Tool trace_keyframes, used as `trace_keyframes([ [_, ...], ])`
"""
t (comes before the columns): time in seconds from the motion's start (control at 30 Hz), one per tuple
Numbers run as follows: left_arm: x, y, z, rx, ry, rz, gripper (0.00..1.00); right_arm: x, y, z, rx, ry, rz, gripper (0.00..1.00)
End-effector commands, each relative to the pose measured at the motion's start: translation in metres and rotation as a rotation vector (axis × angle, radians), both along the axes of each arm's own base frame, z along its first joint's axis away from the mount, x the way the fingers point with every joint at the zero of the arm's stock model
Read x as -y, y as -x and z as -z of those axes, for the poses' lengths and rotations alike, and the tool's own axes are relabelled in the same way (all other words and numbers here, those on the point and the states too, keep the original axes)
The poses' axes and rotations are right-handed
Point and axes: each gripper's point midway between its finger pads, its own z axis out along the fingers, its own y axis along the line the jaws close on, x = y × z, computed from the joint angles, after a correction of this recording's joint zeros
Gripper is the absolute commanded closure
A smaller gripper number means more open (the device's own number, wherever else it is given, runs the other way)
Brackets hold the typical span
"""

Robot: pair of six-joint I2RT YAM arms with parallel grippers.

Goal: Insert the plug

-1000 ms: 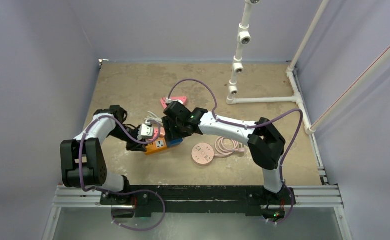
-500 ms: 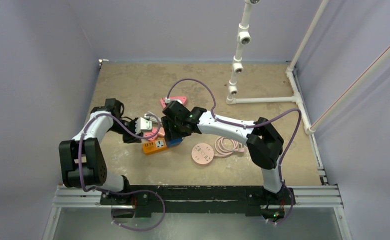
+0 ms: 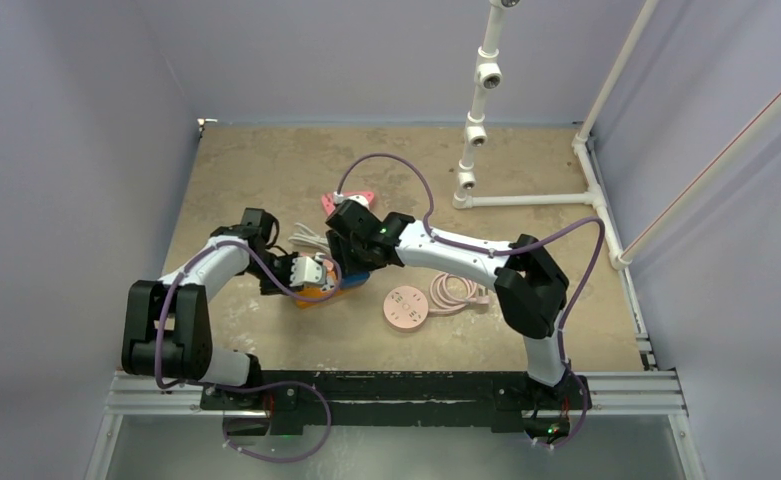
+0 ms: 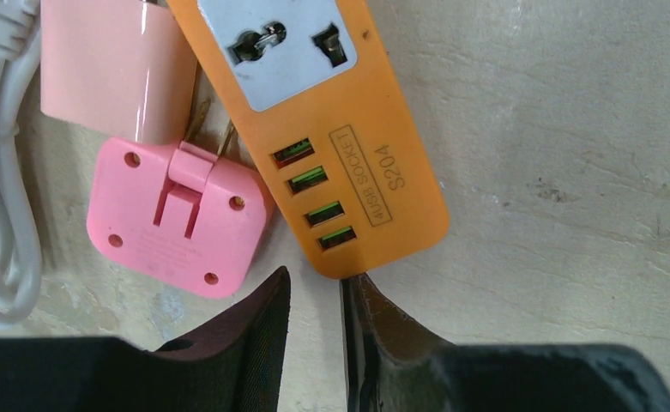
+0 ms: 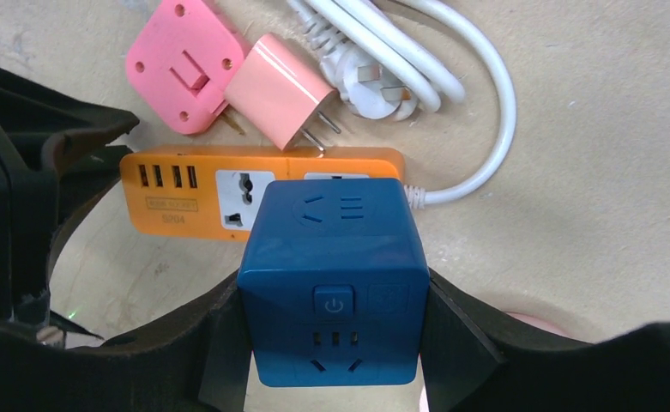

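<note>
A blue cube plug [image 5: 331,283] sits between the fingers of my right gripper [image 5: 331,296], which is shut on its two sides. The cube covers the right part of the orange power strip [image 5: 177,202]; whether its pins are seated I cannot tell. In the left wrist view the strip [image 4: 348,172] shows one free socket and several USB ports. My left gripper [image 4: 316,283] stands at the strip's USB end, jaws a narrow gap apart with bare floor between, its right fingertip [image 4: 374,318] touching the strip. From above, both grippers [image 3: 301,272] [image 3: 351,265] meet at the strip [image 3: 311,297].
A pink charger [image 4: 117,69] and a pink square adapter [image 4: 172,223] lie against the strip's far side, beside a white cable [image 5: 477,103] and its plug [image 5: 374,86]. A round pink disc [image 3: 405,306], a pink coiled cable [image 3: 456,292] and a white pipe frame [image 3: 476,130] are to the right.
My left gripper lowered and turned a little at the near end of the orange strip. The right gripper and blue cube have barely moved.
</note>
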Motion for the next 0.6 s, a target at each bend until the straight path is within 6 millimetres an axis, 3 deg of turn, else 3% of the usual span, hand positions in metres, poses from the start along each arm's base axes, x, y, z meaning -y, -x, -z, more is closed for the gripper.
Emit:
trace_keyframes([
  [0.0, 0.033, -0.001, -0.011, 0.035, 0.117, 0.046, 0.73, 0.021, -0.005, 0.039, -0.016, 0.131, 0.061, 1.0],
  [0.17, 0.043, 0.001, -0.012, 0.035, 0.145, 0.044, 0.74, 0.023, -0.008, 0.041, -0.007, 0.142, 0.076, 1.0],
  [0.57, 0.043, -0.003, -0.017, 0.055, 0.143, 0.047, 0.74, 0.028, -0.011, 0.066, -0.005, 0.217, 0.056, 1.0],
])
